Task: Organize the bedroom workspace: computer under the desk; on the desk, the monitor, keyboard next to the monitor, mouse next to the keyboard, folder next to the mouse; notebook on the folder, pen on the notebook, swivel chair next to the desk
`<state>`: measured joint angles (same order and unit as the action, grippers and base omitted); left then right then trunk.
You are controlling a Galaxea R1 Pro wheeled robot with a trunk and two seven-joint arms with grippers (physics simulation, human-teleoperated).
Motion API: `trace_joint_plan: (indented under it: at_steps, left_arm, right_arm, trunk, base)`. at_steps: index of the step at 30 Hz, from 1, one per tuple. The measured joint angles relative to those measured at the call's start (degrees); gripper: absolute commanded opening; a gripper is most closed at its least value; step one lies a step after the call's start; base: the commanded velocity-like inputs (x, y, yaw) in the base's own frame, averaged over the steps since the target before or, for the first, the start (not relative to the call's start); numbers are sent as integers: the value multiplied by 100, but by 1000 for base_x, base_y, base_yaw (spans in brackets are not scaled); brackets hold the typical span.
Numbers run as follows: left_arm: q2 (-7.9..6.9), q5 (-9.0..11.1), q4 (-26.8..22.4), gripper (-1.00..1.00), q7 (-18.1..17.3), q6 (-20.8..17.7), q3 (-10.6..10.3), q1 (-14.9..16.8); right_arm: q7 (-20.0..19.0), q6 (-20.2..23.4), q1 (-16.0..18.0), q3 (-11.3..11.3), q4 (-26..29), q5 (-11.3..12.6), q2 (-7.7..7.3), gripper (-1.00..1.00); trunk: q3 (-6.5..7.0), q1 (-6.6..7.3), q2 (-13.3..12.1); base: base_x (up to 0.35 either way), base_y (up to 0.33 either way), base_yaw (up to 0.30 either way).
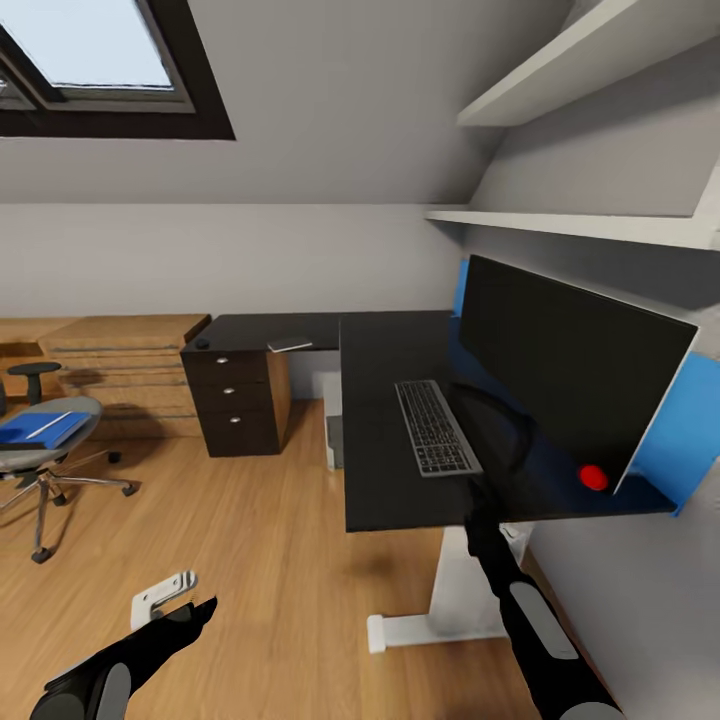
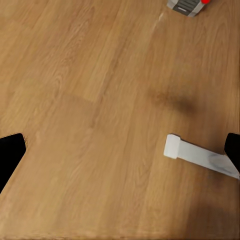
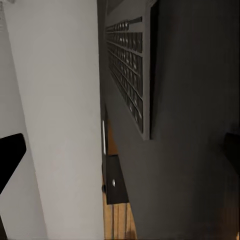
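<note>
Reaching right arm over desk [image 1: 400,420], by keyboard [image 1: 436,427].

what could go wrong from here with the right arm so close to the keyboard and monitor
1. The right arm reaches over the desk edge right beside the keyboard; a careless sweep could shove the keyboard out of line or off the near edge.
2. The monitor stands just behind that arm, so lifting or swinging the arm toward the wall might knock it.
3. The folder lies on the swivel chair, which sits on castors and may roll away when touched.
</note>
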<state>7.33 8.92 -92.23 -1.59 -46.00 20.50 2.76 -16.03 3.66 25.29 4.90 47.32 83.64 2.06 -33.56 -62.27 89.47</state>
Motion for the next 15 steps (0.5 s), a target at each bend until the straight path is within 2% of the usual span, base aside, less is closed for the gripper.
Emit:
trace_joint_plan:
  at_steps: [8,15]
  left_arm:
    - [7,-9,60,100,6,17,-6,0]
    - [9,-16,314,100,5,36,-1,0]
  right_arm:
    - [93,7,-1,-6,-2,-4,0,100]
    - [241,14,-1,-23,-2,-9,-6,100]
  trunk:
    - [0,0,0]
    - [0,0,0]
  base:
    - [-277,0,0]
    - [-292,0,0]
